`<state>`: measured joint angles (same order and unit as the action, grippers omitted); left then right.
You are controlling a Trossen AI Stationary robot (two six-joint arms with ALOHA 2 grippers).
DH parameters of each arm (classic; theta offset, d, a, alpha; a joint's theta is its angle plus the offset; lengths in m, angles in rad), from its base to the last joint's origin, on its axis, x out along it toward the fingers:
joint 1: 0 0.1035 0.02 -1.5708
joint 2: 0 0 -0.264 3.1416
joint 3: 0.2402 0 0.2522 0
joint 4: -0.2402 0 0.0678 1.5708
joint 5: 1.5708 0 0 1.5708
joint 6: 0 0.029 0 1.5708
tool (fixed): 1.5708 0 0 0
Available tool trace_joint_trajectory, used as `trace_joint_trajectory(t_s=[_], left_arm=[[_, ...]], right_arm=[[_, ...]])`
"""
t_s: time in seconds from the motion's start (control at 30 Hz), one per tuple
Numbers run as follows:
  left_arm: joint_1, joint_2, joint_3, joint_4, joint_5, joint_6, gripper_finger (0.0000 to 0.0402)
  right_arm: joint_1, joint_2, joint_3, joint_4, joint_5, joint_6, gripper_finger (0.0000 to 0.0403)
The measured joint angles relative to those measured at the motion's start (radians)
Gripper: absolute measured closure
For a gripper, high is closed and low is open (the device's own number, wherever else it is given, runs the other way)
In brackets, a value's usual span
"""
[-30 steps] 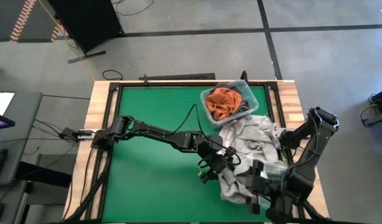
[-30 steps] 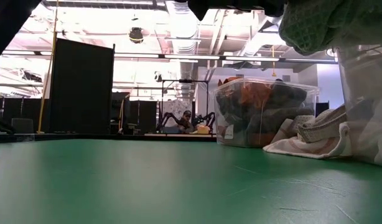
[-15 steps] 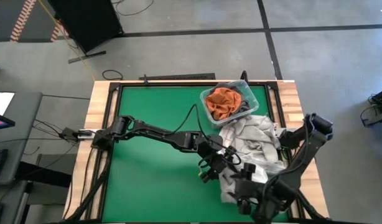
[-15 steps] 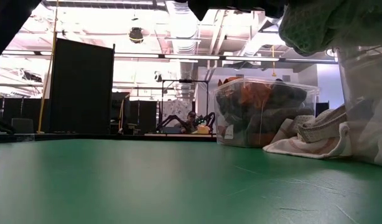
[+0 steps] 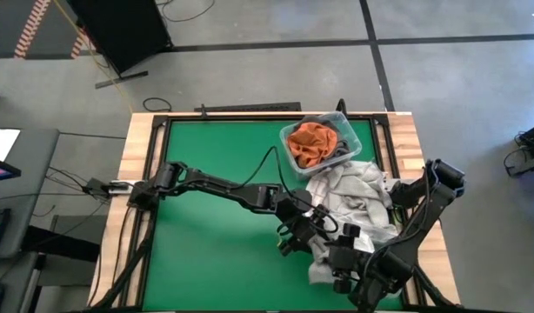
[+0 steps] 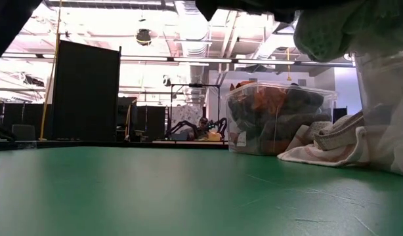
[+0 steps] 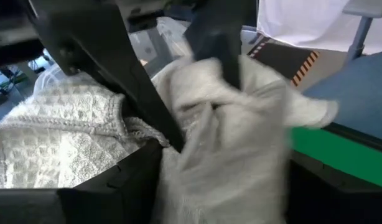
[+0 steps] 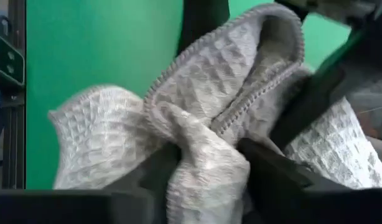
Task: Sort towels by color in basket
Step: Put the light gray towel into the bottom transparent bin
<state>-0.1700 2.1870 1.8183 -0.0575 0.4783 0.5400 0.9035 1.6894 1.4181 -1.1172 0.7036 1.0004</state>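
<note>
A white waffle-weave towel [image 5: 322, 254] is held up over the table's near right part; in the low view its bunch [image 6: 326, 29] hangs high above the green top. My left gripper [image 5: 303, 233] reaches in from the left and is part open around it. My right gripper [image 5: 338, 261] comes from the near right and is closing on the same towel. More pale towels [image 5: 350, 198] lie heaped on the table behind them. The clear basket [image 5: 345, 117] at the far side holds a rust orange towel [image 5: 308, 143] and a dark grey one [image 5: 337, 146]. My left gripper has a bunched part of the white towel [image 7: 178, 163] between its two fingers, several layers thick. It comes from the table's left, slanting a little downward. The cloth is lifted off the table and spills slack past the fingers. My right gripper is closing on a rolled fold of the white towel [image 8: 203, 163] between its two fingers [image 8: 275, 177], close to a hemmed edge [image 8: 253, 68]. It comes slanting down from the near right. The fold stands up beyond the fingers, slack and off the table.
The green table top [image 5: 215, 156] lies bare to the left and in the middle. The towel heap [image 6: 333, 141] rests against the basket's near side [image 6: 280, 118]. Wooden table edges [image 5: 136, 156] frame the mat.
My right gripper has come down, in to the lifted towel beside my left gripper. My left gripper has kept still with the towel held up.
</note>
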Motion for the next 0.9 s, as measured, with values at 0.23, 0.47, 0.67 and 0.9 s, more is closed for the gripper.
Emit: trace_joint_trajectory(t_s=[0.23,0.47,0.67,0.9], left_arm=[[-0.022,-0.036,0.063,-0.123,0.013,0.013,0.0142],[-0.028,-0.110,0.184,-0.469,-0.058,0.097,0.0120],[-0.028,-0.267,0.227,-0.754,-0.236,0.146,0.0117],[-0.027,-0.451,0.227,-0.972,-0.374,0.051,0.0117]], right_arm=[[0.003,-0.001,0.000,-0.016,-0.053,-0.027,0.0334],[0.042,-0.001,0.070,-0.111,-0.063,0.018,0.0375],[0.104,-0.002,0.165,-0.234,-0.189,0.195,0.0376],[0.129,-0.002,0.151,-0.281,-0.432,0.429,0.0376]])
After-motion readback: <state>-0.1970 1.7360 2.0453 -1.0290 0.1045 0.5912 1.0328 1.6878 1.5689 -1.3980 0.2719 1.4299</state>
